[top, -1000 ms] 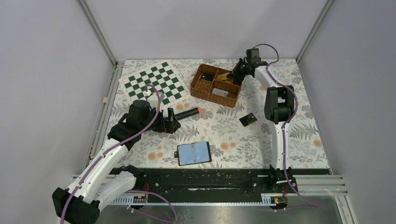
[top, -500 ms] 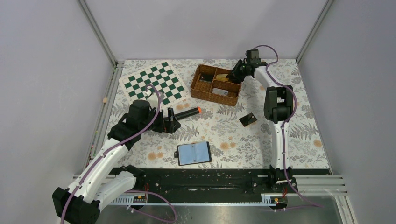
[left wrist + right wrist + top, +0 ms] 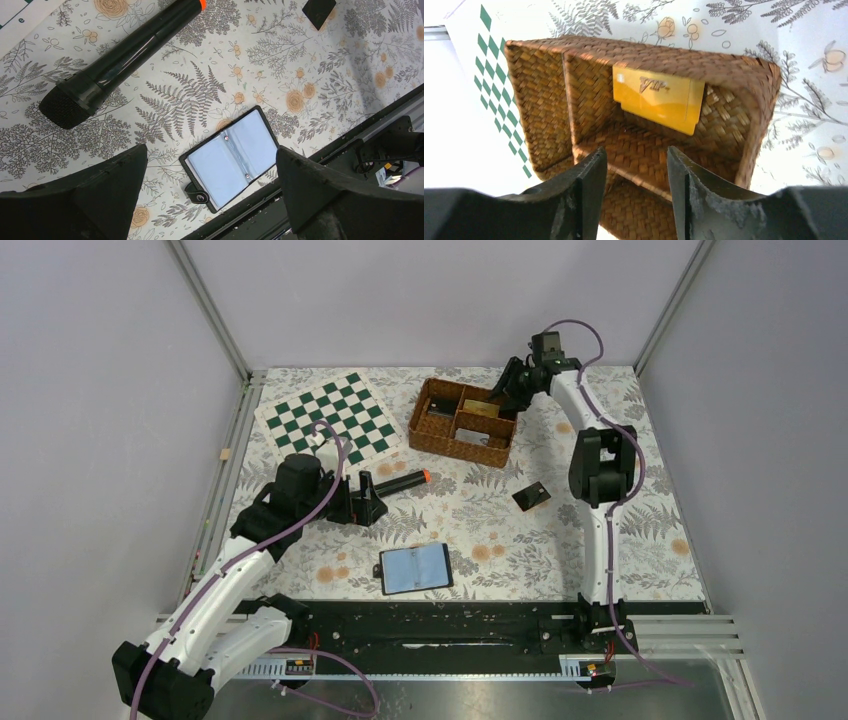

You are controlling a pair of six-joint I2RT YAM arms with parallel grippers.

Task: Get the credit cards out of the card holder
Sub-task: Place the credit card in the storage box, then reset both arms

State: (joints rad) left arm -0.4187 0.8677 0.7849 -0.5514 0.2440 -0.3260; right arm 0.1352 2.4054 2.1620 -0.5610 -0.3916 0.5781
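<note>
The card holder (image 3: 415,569) lies open near the front edge, showing its blue-grey panels (image 3: 231,157). An orange-yellow credit card (image 3: 658,98) leans against the inner wall of the wicker basket's right compartment (image 3: 481,408). A dark credit card (image 3: 532,497) lies flat on the table, right of centre (image 3: 318,10). My right gripper (image 3: 512,380) hovers at the basket's far right corner; in the right wrist view it (image 3: 636,150) is open, empty and apart from the yellow card. My left gripper (image 3: 366,502) is open wide above the table (image 3: 211,150), with nothing in it.
The wicker basket (image 3: 415,425) with its compartments stands at the back centre (image 3: 769,100), with a dark item in its left compartment. A black microphone with an orange tip (image 3: 400,482) lies next to the left gripper (image 3: 120,50). A green-and-white chessboard (image 3: 335,417) covers the back left.
My right gripper has opened and drawn back up and to the right from the basket. The yellow card now rests in the basket on its own. The left arm has not moved.
</note>
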